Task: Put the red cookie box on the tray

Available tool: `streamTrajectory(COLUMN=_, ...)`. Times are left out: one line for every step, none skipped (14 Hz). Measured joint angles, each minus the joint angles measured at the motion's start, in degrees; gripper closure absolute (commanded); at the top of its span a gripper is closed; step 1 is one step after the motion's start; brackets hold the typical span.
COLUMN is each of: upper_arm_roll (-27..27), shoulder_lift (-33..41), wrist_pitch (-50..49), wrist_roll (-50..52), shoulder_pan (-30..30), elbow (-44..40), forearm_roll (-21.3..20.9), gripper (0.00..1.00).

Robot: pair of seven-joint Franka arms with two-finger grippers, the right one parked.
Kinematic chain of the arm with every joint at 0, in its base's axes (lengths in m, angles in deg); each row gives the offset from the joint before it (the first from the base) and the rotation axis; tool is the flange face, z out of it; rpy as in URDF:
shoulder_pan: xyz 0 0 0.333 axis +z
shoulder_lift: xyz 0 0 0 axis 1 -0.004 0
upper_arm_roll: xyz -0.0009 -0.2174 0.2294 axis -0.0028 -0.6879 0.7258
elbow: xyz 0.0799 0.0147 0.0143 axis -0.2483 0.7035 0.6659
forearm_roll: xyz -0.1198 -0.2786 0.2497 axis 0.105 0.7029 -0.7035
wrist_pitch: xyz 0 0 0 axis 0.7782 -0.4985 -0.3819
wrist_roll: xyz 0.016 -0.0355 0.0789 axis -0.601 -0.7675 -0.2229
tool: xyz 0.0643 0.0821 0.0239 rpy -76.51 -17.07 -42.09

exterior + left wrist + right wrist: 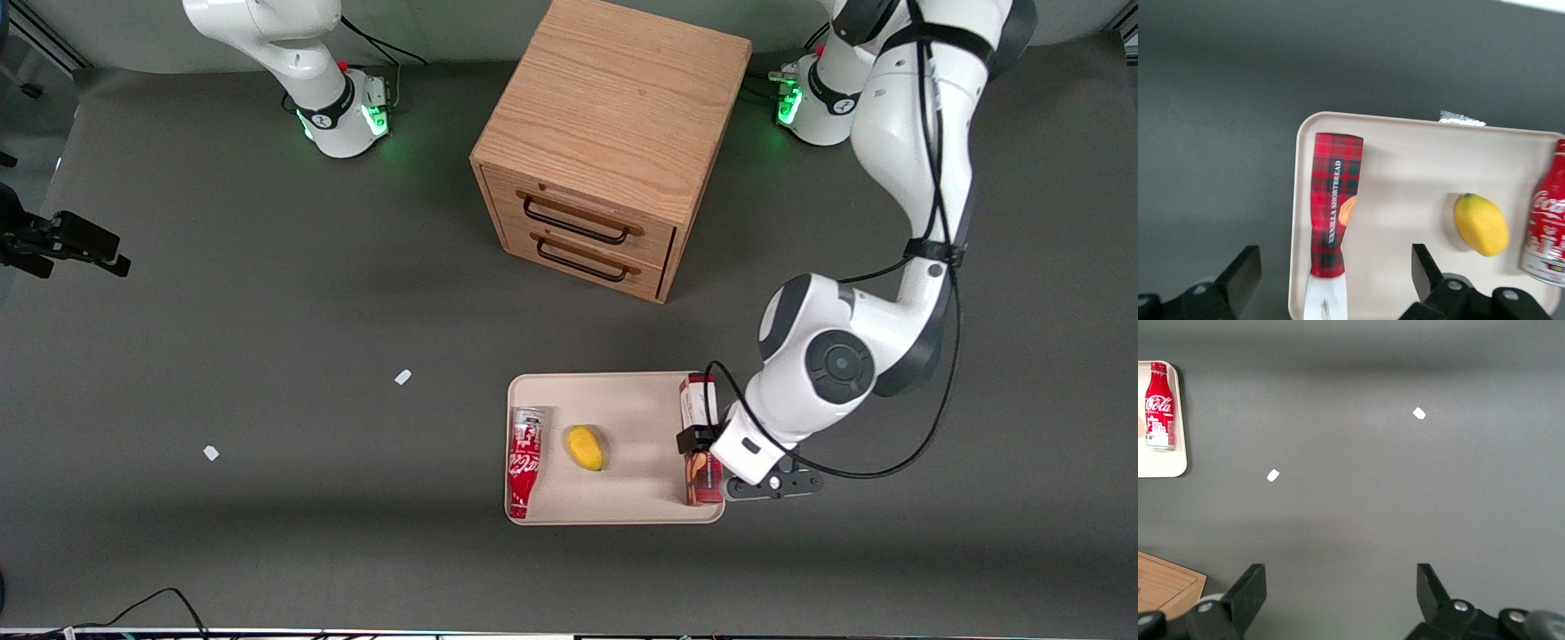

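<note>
The red cookie box rests on its narrow side on the beige tray, along the tray's rim at the working arm's end. In the left wrist view the box shows red plaid with a white end, lying on the tray. My left gripper hovers over the box's middle. It is open: the two black fingers stand wide apart on either side of the box, and neither touches it.
On the same tray lie a yellow lemon in the middle and a red-and-white soda bottle along the rim toward the parked arm. A wooden drawer cabinet stands farther from the camera. Two white scraps lie on the table.
</note>
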Motion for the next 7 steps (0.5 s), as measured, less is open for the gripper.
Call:
streamTrajectory(upper_arm_roll=0.05, shoulder_lift=1.89, wrist_pitch=-0.75, wrist_roll=0.00, shoulder_pan=0.70, elbow=1.22, forearm_roll=0.47, gripper=0.00)
streamTrajectory(upper_arm_roll=0.10, shoulder_lift=4.01, wrist_pitch=-2.25, wrist_roll=-0.01, shoulder_pan=1.59, elbow=2.44, forearm_roll=0.61, gripper=0.00)
streamTrajectory(upper_arm_roll=0.14, shoulder_lift=6.24, wrist_pitch=-4.44, wrist_roll=-0.19, shoulder_pan=2.54, elbow=3.55, forearm_roll=0.65, gripper=0.00)
streamTrajectory(upper_arm_roll=0.15, shoulder_lift=8.73, wrist_pitch=-7.54, wrist_roll=-0.68, shoulder_pan=3.58, elbow=4.43, forearm_roll=0.67, gripper=0.00)
streamTrajectory(upper_arm_roll=0.19, shoulder_lift=11.19, wrist_pitch=-11.01, wrist_roll=-1.48, shoulder_pan=4.61, elbow=5.08, forearm_roll=0.68, gripper=0.00)
streamTrajectory(upper_arm_roll=0.23, shoulder_lift=13.61, wrist_pitch=-14.68, wrist_roll=-2.25, shoulder_pan=5.65, elbow=5.54, forearm_roll=0.68, gripper=0.00)
streamTrajectory(upper_arm_roll=0.27, shoulder_lift=16.00, wrist_pitch=-18.19, wrist_roll=-2.97, shoulder_pan=6.67, elbow=5.99, forearm_roll=0.66, gripper=0.00)
